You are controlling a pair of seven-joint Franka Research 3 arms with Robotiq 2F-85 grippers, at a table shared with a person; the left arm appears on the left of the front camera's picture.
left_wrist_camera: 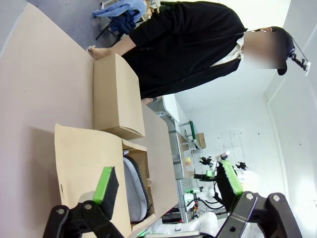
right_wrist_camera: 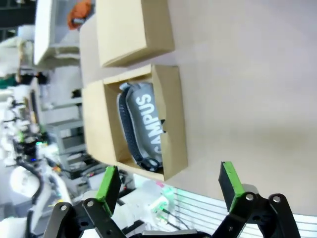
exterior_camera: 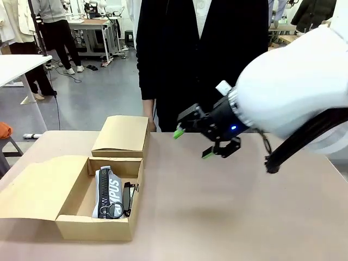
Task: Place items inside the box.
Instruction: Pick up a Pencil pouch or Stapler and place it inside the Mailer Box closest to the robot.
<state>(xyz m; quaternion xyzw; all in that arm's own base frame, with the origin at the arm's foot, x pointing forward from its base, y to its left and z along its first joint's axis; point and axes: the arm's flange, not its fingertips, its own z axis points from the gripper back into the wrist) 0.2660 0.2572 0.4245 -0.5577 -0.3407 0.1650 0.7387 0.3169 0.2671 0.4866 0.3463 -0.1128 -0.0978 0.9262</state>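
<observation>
- While our right gripper (exterior_camera: pixel 193 142) hangs over the middle of the table (exterior_camera: pixel 228 217) with its jaws spread wide and nothing between them, the box (exterior_camera: pixel 81 215) sits open at our left, its flap lid laid out flat to the side.
- Our left gripper (left_wrist_camera: pixel 168 186) is likewise spread and empty, pointing nearly level out across the box toward the person and the room.
- We see the grey pencil pouch (right_wrist_camera: pixel 146 126) already lying in the box, lettering up, with something black (exterior_camera: pixel 129 197) tucked to its right that we cannot identify for certain.
- We judge the pouch soft and light: it will sag and fold if pinched at one end, so a hold across its middle, over the fabric body rather than the zip, should carry it best.
- We would expect the cardboard walls to be thin and easily dented, so lowering things in beats pushing against the rim.
- A smaller closed box (exterior_camera: pixel 122 136) stands just behind the open one, touching or nearly so.
- A person in dark clothing (exterior_camera: pixel 201 49) stands at the far side.
</observation>
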